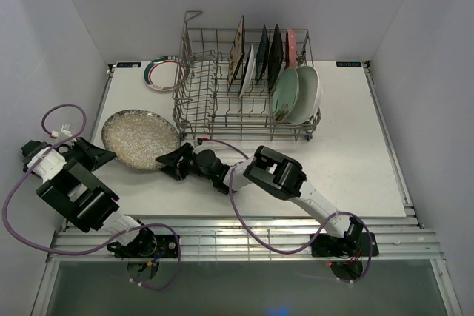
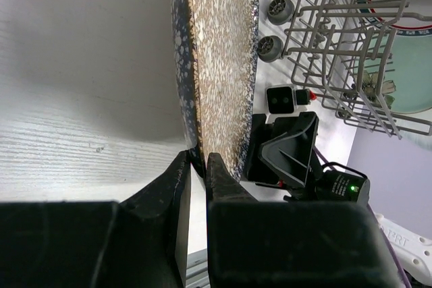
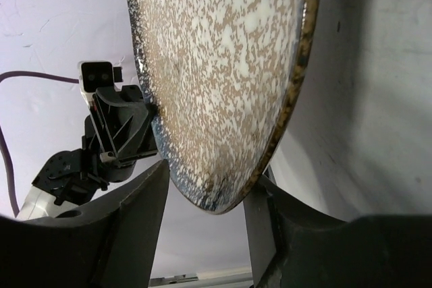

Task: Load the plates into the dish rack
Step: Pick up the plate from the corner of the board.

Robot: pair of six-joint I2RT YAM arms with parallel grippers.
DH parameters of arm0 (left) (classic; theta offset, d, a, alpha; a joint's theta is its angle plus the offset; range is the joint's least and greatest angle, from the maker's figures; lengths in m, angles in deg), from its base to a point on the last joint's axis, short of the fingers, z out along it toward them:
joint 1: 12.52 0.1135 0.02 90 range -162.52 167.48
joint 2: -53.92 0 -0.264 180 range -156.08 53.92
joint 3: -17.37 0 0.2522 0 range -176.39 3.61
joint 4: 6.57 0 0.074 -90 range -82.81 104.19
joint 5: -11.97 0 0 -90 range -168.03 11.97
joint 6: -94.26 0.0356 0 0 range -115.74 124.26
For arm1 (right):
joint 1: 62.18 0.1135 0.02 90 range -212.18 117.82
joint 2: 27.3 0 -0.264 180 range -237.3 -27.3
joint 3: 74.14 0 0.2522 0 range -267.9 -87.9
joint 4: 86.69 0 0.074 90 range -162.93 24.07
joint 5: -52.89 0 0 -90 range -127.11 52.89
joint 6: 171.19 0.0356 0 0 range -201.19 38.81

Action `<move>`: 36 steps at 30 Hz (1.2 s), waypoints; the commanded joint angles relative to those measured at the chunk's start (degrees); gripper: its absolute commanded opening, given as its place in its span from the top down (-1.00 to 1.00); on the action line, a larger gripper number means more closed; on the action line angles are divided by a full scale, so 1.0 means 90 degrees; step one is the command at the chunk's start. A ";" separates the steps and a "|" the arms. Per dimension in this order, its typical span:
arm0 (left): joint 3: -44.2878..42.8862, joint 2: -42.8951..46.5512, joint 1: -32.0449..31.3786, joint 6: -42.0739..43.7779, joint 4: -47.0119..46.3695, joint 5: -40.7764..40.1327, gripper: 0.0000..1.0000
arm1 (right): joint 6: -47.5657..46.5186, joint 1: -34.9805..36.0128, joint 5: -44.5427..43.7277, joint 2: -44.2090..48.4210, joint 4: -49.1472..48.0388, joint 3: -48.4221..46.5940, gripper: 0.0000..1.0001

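Most of the plates already stand on edge in the dish rack [image 1: 244, 132], which sits at 12 o'clock on the table [image 1: 355, 153]. They fill its right half, from about 12 to 2 o'clock. I count about seven, but they overlap, so I am not sure. A mint round plate [image 1: 284, 95] and a white plate [image 1: 311, 92] lean at the front right. A pink plate [image 1: 291, 46], some dark square ones and a cream flowered square plate [image 1: 237, 49] stand behind them. The left half of the rack holds no plates that I can see, so there is room for more. Two plates are not in yet. One is a white plate with a green and red rim [image 1: 164, 74]. It lies flat on the table at 11 o'clock, just beside the rack's left end. The other is the speckled grey plate [image 1: 141, 138], at about 9 o'clock, close in front of the rack's left corner. The left gripper [image 1: 106, 155] pinches this plate's rim tight on the 9 o'clock side. The right gripper [image 1: 167, 160] is at the plate's 3 o'clock side. Its two fingers sit one on each side of the rim with a gap showing, so it does not squeeze the plate yet. I think the speckled plate goes into the rack first, and the rimmed plate is left for last.
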 commanded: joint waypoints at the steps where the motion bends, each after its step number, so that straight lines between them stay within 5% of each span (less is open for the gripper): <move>1: -0.0268 0.0069 0.0025 0.0326 0.0518 0.1318 1.00 | 0.0237 -0.0322 0.0070 -0.0341 0.0388 -0.0451 -0.05; 12: -0.0463 -0.0331 0.0074 0.0638 0.0742 0.1405 1.00 | 0.0041 -0.0176 0.0021 -0.0234 0.0487 -0.0442 0.78; 16: -0.0541 -0.0536 0.0093 0.0843 0.0869 0.1513 0.94 | 0.0051 -0.0049 -0.0233 -0.0108 0.0341 -0.0344 0.85; 23: -0.0961 -0.1122 0.0220 0.1790 0.1708 0.1708 0.30 | 0.0002 0.0127 -0.0370 0.0234 -0.0001 0.0134 0.85; 27: -0.1108 -0.1415 0.0376 0.2025 0.1904 0.1660 -0.39 | 0.0041 0.0224 -0.0321 0.0313 -0.0235 0.0290 0.85; 36: -0.1352 -0.1494 0.0425 0.2513 0.2178 0.1202 -0.70 | 0.0031 0.0283 -0.0331 0.0469 -0.0411 0.0408 0.84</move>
